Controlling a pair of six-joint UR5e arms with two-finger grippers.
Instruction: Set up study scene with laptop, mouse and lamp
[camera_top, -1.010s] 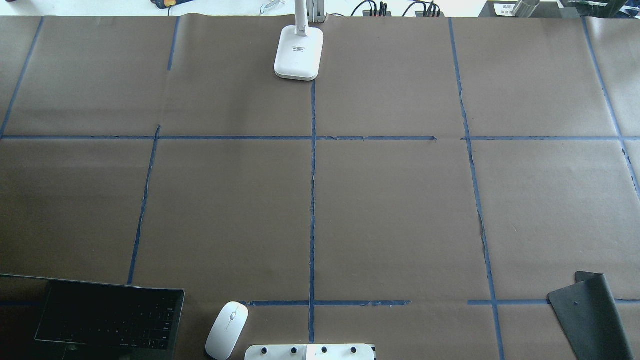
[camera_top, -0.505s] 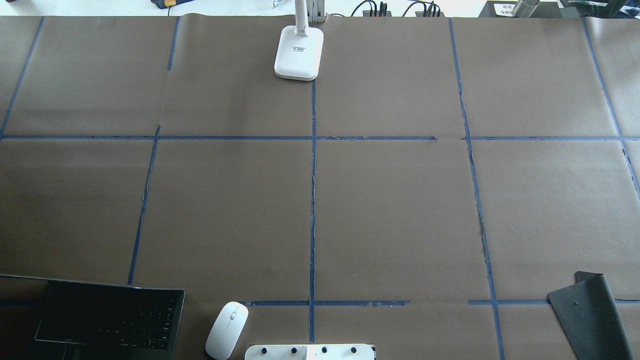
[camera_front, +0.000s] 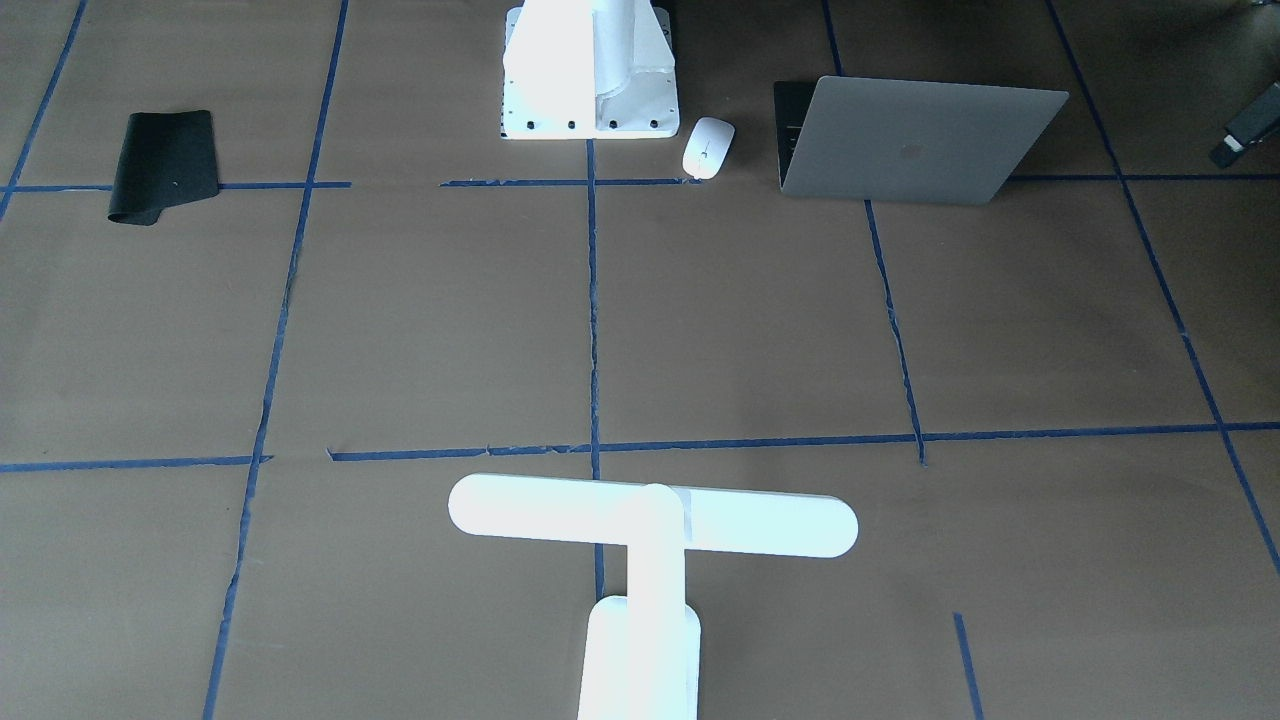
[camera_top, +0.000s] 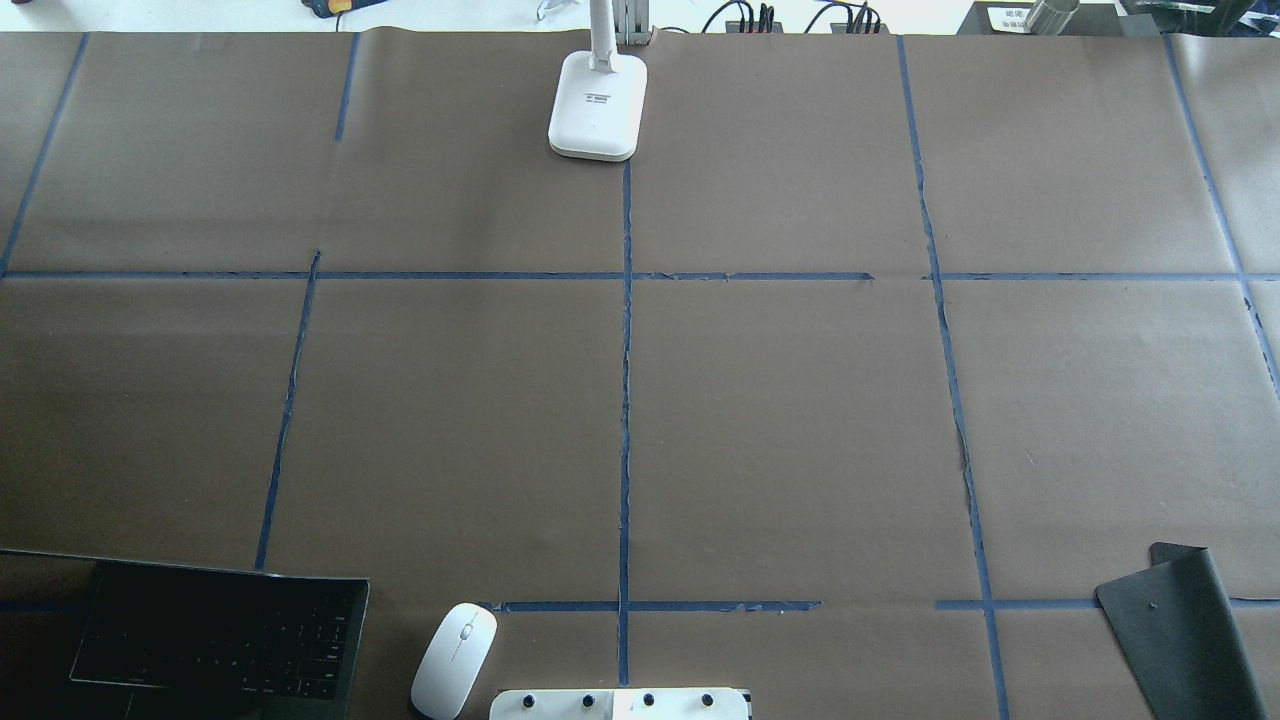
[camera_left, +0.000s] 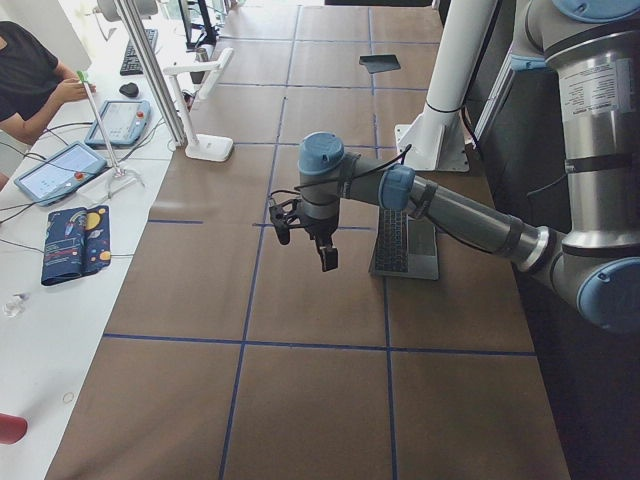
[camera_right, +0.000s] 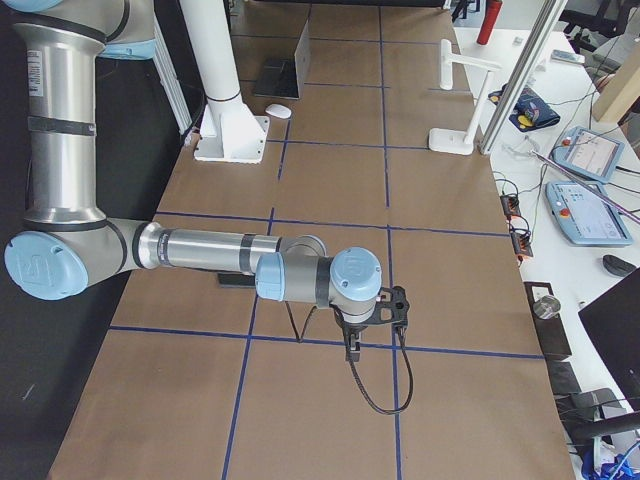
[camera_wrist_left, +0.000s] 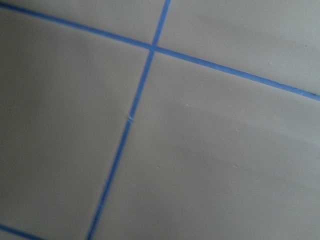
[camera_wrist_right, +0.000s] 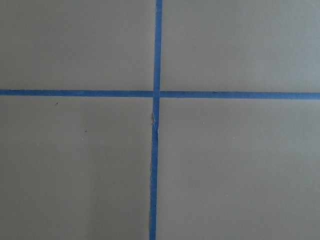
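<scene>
**Counter (camera_top: 800, 420):** covered in brown paper and marked into squares by blue tape (camera_top: 625, 400).

**Laptop (camera_top: 210, 640):** stands open at the corner formed by the robot's edge and the left end. Its long axis runs along the robot's edge. The keyboard and screen face the robot, and the grey lid with its logo faces the far edge.

**Mouse (camera_top: 455, 658):** lies on the robot's edge, between the laptop and the white mount (camera_top: 620, 705), just beside the mount and touching neither. Its long axis runs roughly from the robot's edge to the far edge. The end with the thin dark line points to the far edge, leaning slightly toward the right end.

**Lamp (camera_top: 595, 105):** stands upright at the middle of the far edge. The base's long axis points across the counter toward the robot. The top bar runs parallel to the far edge.

**Black mat (camera_top: 1185, 630):** lies at the corner of the robot's edge and the right end, with one corner curled.

**Left pincer (camera_left: 306, 240):** hangs above the counter near the left end, apart from the laptop. I cannot tell whether it is spread or pressed together.

**Right pincer (camera_right: 352, 348):** hangs above the right end, well apart from every item. Here too I cannot tell its state.
</scene>
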